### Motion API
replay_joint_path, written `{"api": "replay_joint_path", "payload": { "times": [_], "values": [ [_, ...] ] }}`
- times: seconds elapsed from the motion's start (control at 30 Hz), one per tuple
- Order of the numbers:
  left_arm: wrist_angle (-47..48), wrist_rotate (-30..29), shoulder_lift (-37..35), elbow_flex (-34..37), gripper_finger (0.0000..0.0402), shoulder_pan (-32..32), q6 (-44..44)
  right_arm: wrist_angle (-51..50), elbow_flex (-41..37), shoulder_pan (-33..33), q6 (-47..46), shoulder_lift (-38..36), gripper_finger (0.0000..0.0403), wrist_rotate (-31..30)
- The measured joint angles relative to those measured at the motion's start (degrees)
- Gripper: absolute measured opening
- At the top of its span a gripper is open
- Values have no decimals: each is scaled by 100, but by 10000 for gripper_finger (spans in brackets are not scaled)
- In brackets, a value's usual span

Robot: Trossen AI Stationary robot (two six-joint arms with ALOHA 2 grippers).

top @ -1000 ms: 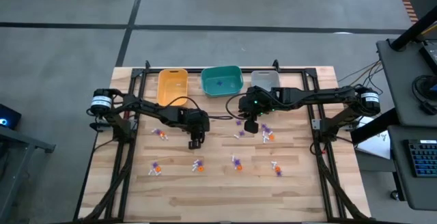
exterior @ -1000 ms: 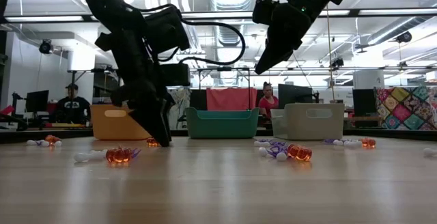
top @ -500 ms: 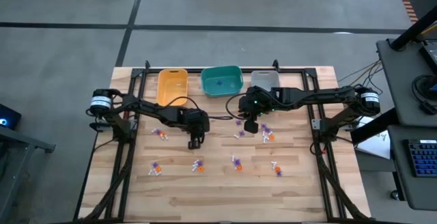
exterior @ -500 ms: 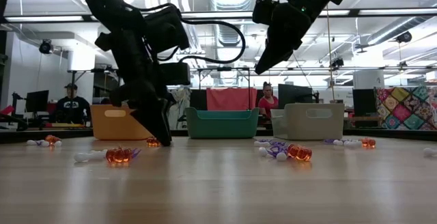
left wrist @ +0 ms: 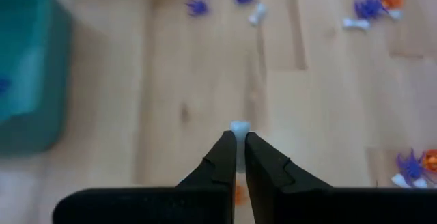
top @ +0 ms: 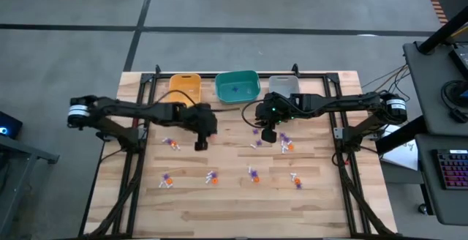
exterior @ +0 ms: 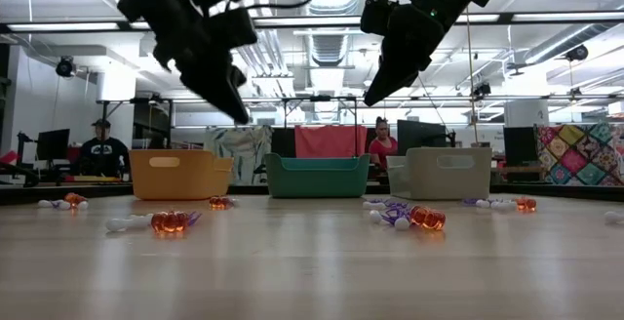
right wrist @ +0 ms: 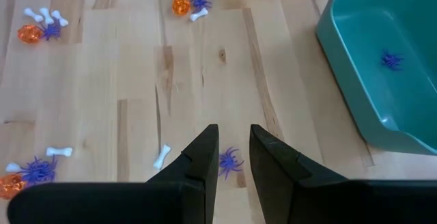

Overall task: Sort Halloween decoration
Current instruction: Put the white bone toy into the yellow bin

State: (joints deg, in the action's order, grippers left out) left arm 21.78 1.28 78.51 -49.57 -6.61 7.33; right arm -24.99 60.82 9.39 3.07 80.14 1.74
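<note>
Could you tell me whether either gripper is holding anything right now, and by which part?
The left gripper pinches a small white trinket by one end at its fingertips. The right gripper is open, holding nothing.

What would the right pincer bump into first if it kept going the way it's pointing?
Probably the purple spider. It lies on the wooden table right ahead of the right pincer, between its parted fingers. The pincer hangs above the table, so depth is hard to judge.

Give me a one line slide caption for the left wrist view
Left gripper pinching a small white trinket above the wooden table.
</note>
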Motion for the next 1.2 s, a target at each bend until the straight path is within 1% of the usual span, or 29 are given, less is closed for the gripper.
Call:
{"api": "replay_joint_path", "payload": {
  "times": [0.1,0.23,0.37,0.47,0.67,0.87,0.97,1.1,1.2],
  "values": [
    [392,-189,-237,-268,0,-188,71,0,0,0,-2,0,73,-28],
    [1279,-483,-323,-717,0,-522,336,0,0,0,5,0,73,-28],
    [2018,-534,-287,-1120,0,-993,813,1,0,0,15,0,73,-28],
    [2326,-534,-203,-1268,0,-1409,1141,0,0,0,17,0,73,-31],
    [2559,-538,-108,-1267,0,-2373,1678,0,0,0,61,0,73,-33],
    [2723,-545,249,-1258,0,-3298,1814,38,0,0,128,0,73,-38],
    [2719,-542,576,-1258,0,-3585,1847,115,0,0,234,0,73,-44],
    [2631,-549,1055,-1254,0,-3783,1962,273,0,2,414,0,73,-44],
    [2426,-793,1371,-1257,0,-3815,1966,407,0,13,553,0,73,-42]
  ]
}}
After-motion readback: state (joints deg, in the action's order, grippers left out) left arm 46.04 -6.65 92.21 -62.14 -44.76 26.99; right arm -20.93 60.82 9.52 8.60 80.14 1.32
